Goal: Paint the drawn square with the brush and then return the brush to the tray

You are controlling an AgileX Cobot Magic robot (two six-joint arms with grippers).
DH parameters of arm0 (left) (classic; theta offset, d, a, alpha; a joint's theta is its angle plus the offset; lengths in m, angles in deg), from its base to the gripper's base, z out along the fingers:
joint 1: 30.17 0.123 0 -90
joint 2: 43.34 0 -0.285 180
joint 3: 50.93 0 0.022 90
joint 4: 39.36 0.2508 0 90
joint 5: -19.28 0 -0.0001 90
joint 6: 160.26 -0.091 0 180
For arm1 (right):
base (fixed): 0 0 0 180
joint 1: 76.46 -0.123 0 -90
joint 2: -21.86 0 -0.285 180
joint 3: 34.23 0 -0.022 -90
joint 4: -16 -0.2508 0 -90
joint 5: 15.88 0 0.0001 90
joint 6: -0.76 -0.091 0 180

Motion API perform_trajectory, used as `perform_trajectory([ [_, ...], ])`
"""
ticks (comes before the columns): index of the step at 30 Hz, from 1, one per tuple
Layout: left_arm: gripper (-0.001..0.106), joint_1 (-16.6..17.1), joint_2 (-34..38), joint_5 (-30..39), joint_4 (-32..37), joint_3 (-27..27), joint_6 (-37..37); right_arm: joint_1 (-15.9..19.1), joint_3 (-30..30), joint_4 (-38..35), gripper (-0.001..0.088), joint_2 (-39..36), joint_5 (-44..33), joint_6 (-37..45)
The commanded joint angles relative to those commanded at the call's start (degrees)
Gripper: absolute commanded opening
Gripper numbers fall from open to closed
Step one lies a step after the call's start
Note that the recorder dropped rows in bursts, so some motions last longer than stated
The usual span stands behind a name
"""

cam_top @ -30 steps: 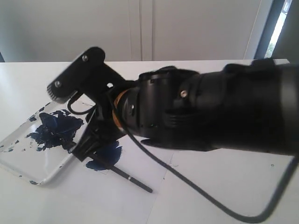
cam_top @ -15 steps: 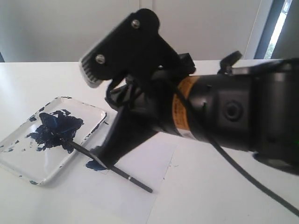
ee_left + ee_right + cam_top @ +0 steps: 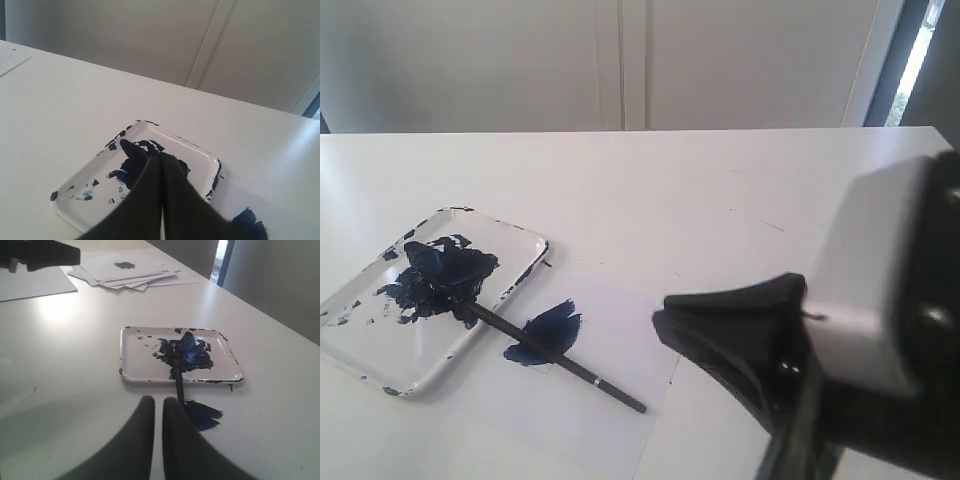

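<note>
The tray (image 3: 380,345) lies at the left, blotched with dark blue. The brush (image 3: 550,352) lies free, its clotted tip in the tray's paint and its handle across the rim onto the paper. Beside the handle is the drawn square (image 3: 542,335), smeared dark blue. My right gripper (image 3: 670,322) hangs low at the right, well away from the brush. In the right wrist view its fingers (image 3: 157,402) stand a narrow gap apart and hold nothing, short of the brush (image 3: 179,387), square (image 3: 205,416) and tray (image 3: 150,380). My left gripper (image 3: 161,157) is shut and empty before the tray (image 3: 190,145).
A white paper sheet (image 3: 600,400) lies under the square and the brush handle. A loose stack of papers (image 3: 125,270) sits far beyond the tray. The other arm (image 3: 40,255) shows dark at the edge of the right wrist view.
My right arm has pulled back from over the brush to the lower right of the exterior view. The brush stays where it lay, tip in the tray.
</note>
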Motion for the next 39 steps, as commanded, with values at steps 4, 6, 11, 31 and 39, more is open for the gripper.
perform_trajectory([
  [4,0.0,0.0,0.0,-0.26,2.56,-1.82,3.18,0.0,5.12,-2.41,0.0066,4.85,5.21,-0.31],
  [6,0.0,0.0,0.0,-0.26,3.39,-2.37,3.32,0.0,6.9,-2.97,0.0066,6.28,6.78,-0.31],
  [11,0.0,0.0,0.0,-0.26,4.23,-3.63,3.52,0.0,10.74,-4.36,0.0066,6.93,10.93,-0.12],
  [31,0.0,0.0,0.0,0.02,6.06,-7.68,8.87,0.0,20.41,-14.39,0.0066,6.93,14.22,7.59],
  [39,0.0,0.0,0.0,-0.26,3.72,-7.68,9.24,0.0,22.87,-14.52,0.0066,6.93,14.35,7.59],
])
